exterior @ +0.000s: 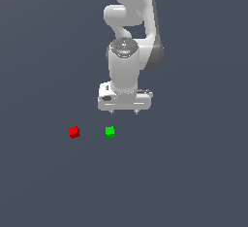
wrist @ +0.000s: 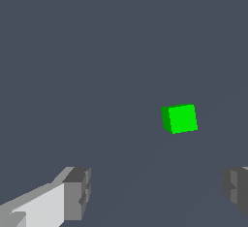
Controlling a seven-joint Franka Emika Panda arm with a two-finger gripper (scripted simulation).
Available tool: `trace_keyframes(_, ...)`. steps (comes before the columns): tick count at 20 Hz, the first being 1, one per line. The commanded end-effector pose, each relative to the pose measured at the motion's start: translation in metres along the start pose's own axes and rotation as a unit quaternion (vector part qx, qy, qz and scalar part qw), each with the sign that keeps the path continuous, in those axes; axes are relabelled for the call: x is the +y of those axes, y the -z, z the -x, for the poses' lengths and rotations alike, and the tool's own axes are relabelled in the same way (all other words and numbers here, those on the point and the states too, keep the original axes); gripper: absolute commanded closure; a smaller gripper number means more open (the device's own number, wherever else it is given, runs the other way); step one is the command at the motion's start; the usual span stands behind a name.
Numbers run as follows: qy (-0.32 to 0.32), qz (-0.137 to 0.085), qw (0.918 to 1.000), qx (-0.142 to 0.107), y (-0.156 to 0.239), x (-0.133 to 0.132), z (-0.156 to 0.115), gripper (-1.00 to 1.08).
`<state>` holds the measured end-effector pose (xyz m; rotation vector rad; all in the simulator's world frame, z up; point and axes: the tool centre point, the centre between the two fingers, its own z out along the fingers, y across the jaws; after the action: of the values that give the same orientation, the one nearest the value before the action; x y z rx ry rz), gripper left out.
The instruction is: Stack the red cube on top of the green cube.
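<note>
The red cube (exterior: 73,132) sits on the grey floor toward the exterior view's left. The green cube (exterior: 110,131) sits a short way to its right, apart from it. My gripper (exterior: 124,111) hangs above the floor, just above and slightly to the right of the green cube. Its jaws stand wide apart and hold nothing. In the wrist view the green cube (wrist: 179,118) lies on the floor beyond my two fingertips (wrist: 77,192), off to one side of the gap. The red cube is out of the wrist view.
The white arm (exterior: 131,32) rises behind the gripper in the exterior view. The floor (exterior: 193,172) is a plain dark grey surface with no other objects on it.
</note>
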<state>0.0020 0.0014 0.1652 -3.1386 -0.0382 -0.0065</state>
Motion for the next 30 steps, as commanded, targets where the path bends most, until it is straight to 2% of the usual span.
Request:
trace_keyframes(1,0.0,0.0,1.0,0.0,0.0,0.0,0.0,-0.92)
trace_keyframes(8,0.007,0.0,1.0,0.0,-0.004,0.011,0.002,-0.92)
trace_keyframes(14,0.025,0.0,0.9997,0.0,-0.014,0.037,0.004,-0.92)
trace_keyframes(19,0.048,0.0,0.9988,-0.001,-0.027,0.072,0.007,-0.92)
trace_keyframes(30,0.113,0.001,0.9936,-0.002,-0.063,0.169,0.002,-0.92)
